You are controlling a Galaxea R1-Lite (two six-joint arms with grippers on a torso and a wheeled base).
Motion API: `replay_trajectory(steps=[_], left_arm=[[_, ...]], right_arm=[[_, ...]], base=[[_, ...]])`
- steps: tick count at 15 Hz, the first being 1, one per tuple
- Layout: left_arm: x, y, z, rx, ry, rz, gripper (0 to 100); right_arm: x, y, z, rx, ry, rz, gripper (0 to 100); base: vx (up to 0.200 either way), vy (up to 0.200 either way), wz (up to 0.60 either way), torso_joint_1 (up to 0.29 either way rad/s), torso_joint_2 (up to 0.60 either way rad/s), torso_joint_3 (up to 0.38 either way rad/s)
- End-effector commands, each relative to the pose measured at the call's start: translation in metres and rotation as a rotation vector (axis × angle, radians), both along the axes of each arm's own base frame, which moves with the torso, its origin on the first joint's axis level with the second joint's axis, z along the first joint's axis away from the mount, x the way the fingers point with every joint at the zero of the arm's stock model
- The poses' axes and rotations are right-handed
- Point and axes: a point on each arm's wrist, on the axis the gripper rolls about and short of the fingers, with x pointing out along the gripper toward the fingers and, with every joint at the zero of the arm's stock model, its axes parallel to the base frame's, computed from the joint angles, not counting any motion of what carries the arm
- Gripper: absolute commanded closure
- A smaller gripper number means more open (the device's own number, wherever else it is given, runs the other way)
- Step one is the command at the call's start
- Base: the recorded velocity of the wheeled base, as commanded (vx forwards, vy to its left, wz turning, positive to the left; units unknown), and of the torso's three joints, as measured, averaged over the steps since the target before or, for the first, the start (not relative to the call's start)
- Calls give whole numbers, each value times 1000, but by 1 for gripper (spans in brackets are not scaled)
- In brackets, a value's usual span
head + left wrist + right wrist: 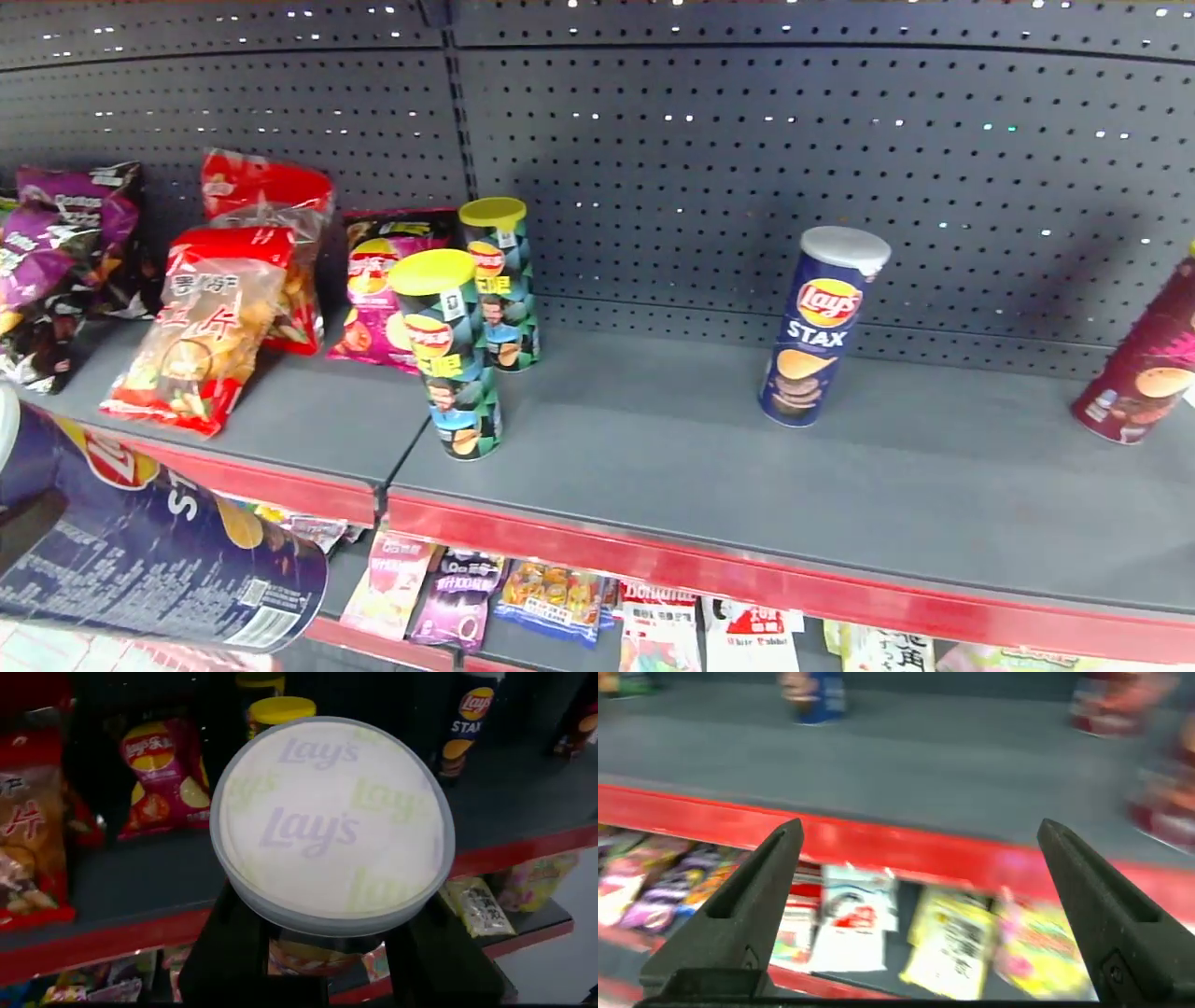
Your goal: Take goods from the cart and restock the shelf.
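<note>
My left gripper (332, 945) is shut on a dark blue chip can (140, 551), held tilted in front of the shelf's left end. Its white lid (332, 826) faces the left wrist camera, with a black finger on either side beneath it. A matching blue can (822, 327) stands upright mid-shelf on the grey shelf board (709, 467). My right gripper (920, 831) hangs open with nothing between its fingers, level with the red front edge (906, 849) of the shelf.
Two yellow-lidded patterned cans (448, 355) stand left of centre, with red (201, 327), pink (373, 289) and purple (56, 252) chip bags beyond. A maroon can (1144, 364) stands at the far right. Snack packets (551, 597) fill the lower shelf. Bare board lies between the cans.
</note>
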Motion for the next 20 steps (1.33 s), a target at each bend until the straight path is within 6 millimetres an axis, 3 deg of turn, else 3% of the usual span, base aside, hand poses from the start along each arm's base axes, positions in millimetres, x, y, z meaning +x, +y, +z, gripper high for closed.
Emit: replay_trajectory(steps=[1, 8, 10, 17, 18, 19, 20], left_arm=[[0, 0, -1, -1, 4, 0, 100], [-8, 0, -8, 7, 63, -14, 100], [-22, 1, -22, 16, 151, -77, 100], [-20, -1, -23, 13, 177, -183, 100], [-19, -3, -23, 11, 189, -232, 100], [-19, -3, -25, 9, 200, -253, 100], [-19, -3, -30, 8, 211, -264, 100]], right_arm=[[0, 0, 0, 0, -1, 1, 0], [0, 0, 0, 0, -1, 1, 0], [0, 0, 0, -5, 1, 2, 0], [0, 0, 0, -10, -2, 21, 0], [-4, 3, 33, -6, -70, 132, 0], [5, 3, 80, 28, -44, 159, 0], [15, 3, 105, 41, -19, 185, 0]], base=[[0, 0, 0, 0, 0, 0], [0, 0, 0, 0, 0, 0], [0, 0, 0, 0, 0, 0], [0, 0, 0, 0, 0, 0], [0, 0, 0, 0, 0, 0], [0, 0, 0, 0, 0, 0], [0, 0, 0, 0, 0, 0]])
